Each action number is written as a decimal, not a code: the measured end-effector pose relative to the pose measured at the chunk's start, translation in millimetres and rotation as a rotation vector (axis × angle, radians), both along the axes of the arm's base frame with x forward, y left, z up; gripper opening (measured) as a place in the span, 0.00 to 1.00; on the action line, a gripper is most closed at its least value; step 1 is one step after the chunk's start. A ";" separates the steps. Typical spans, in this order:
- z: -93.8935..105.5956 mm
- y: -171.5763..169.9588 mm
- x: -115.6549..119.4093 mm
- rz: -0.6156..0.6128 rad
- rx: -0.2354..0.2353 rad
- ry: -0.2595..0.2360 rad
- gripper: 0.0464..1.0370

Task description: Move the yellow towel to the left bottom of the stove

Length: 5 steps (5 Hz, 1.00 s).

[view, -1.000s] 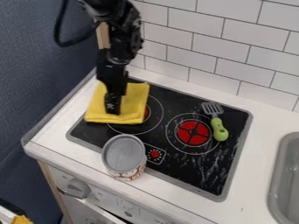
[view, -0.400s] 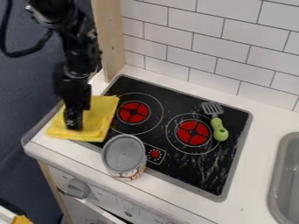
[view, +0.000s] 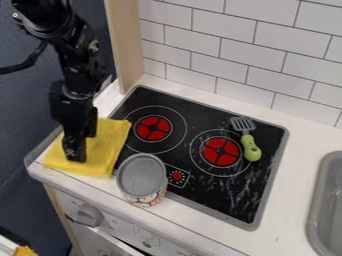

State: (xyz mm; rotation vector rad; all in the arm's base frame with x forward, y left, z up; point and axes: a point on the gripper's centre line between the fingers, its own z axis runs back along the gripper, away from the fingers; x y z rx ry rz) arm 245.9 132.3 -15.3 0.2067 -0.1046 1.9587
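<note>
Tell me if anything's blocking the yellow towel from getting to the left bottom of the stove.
Nothing visible does. The yellow towel already covers the left bottom corner of the stove, with the gripper at it. The can stands beside the towel, not between.

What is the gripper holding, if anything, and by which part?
Cannot tell: the black gripper is down on the yellow cloth towel, just in from its near edge, either gripping or only pressing.
</note>
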 end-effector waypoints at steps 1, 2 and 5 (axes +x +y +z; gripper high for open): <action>2.3 -10.7 3.7 -0.043 -0.016 -0.017 0.96; 16.8 -13.6 12.7 -0.051 -0.015 -0.063 0.96; 62.9 -20.1 27.6 -0.083 0.025 -0.142 0.96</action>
